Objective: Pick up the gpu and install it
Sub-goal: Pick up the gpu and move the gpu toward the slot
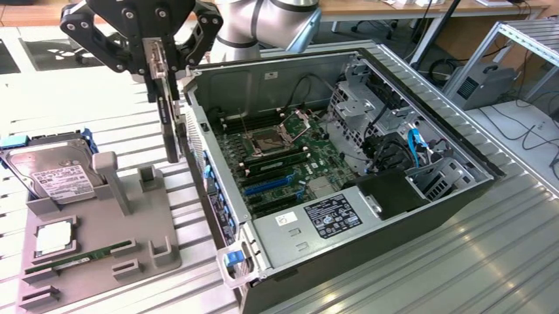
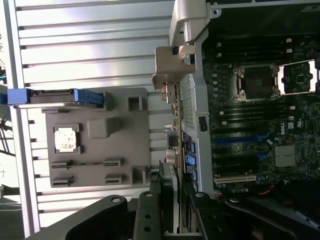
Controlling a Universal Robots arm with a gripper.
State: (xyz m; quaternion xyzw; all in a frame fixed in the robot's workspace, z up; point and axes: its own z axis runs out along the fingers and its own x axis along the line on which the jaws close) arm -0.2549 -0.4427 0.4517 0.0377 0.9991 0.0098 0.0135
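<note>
Watching for snag, we judge: gpu (image 1: 171, 124) hangs edge-on, long side level, just beside case (image 1: 199, 140) wall on the exterior view's left, near grey tray (image 1: 96, 255). Silver bracket (image 2: 167, 67) at far end could catch wall rim. Thin-edge pinch may let card swing, missing motherboard (image 1: 288, 163) slots. Gripper (image 1: 157, 65) clamped narrow on gpu top, pointing straight down. Arm (image 1: 271, 19) reaches from far side.
</note>
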